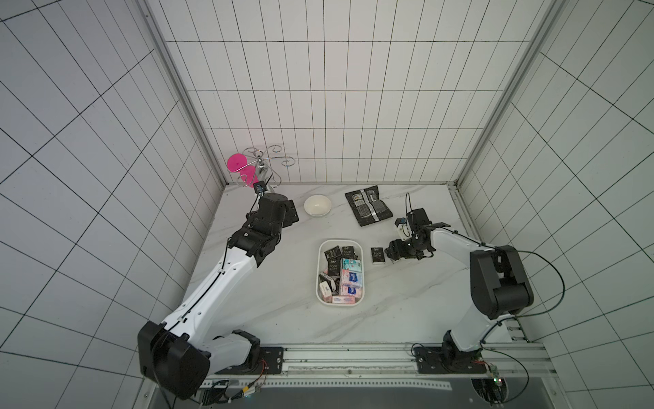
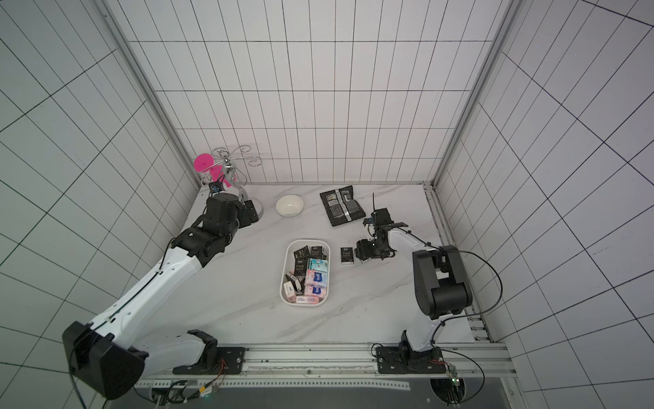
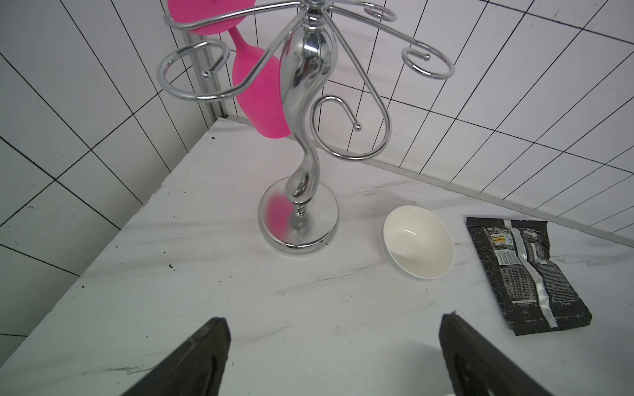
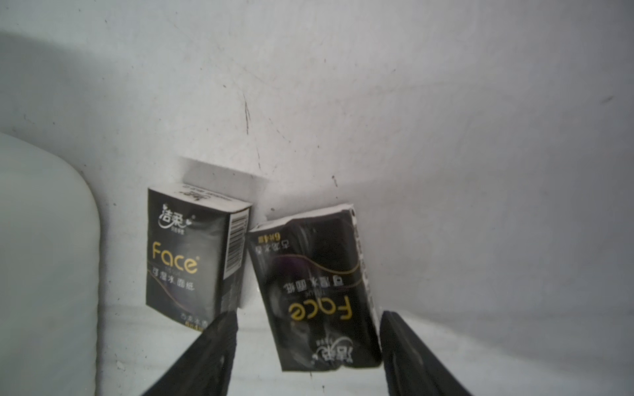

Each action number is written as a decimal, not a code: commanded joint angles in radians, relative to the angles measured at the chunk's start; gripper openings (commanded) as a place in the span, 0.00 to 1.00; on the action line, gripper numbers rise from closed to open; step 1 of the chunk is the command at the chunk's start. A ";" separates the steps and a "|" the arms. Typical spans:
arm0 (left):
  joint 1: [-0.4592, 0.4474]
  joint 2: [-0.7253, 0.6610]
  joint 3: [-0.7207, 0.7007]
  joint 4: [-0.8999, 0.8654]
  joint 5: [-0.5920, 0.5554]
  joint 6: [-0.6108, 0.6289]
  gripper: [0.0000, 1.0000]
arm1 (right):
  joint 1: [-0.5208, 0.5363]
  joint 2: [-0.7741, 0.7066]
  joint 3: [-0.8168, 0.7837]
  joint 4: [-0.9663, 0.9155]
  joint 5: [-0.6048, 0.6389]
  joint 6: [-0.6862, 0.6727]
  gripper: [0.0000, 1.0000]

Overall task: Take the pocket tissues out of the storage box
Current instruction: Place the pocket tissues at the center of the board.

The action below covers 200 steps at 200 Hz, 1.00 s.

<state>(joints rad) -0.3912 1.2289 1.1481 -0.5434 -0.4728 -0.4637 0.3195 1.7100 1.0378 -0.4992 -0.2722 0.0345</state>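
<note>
**Black Face packet laid out on the desk beside the storage box**

The right end effector (image 4: 308, 315) sits low over the desk (image 1: 269, 290) with its jaws open, just beside the storage box (image 1: 318, 279). One black Face packet (image 4: 319, 284) lies unclamped between the jaws, and a second black packet (image 4: 192, 253) lies just beside it. Most pocket tissues (image 1: 348, 279) lie in the box. I'd lift straight up so neither finger drags the loose packet, then pick a top-lying one. The left end effector (image 3: 334, 319) is open and empty near the white bowl (image 3: 418, 240).

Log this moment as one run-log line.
right gripper: open around black packet | left gripper: open, empty | storage box: pocket tissues inside
</note>
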 commanded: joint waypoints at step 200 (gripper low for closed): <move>-0.005 -0.006 -0.007 0.000 0.011 -0.009 0.99 | 0.104 0.011 -0.018 -0.024 0.146 0.089 0.49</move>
<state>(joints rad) -0.3920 1.2289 1.1481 -0.5430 -0.4694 -0.4675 0.4088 1.7218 1.0340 -0.5030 -0.1356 0.0948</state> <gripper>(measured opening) 0.986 0.488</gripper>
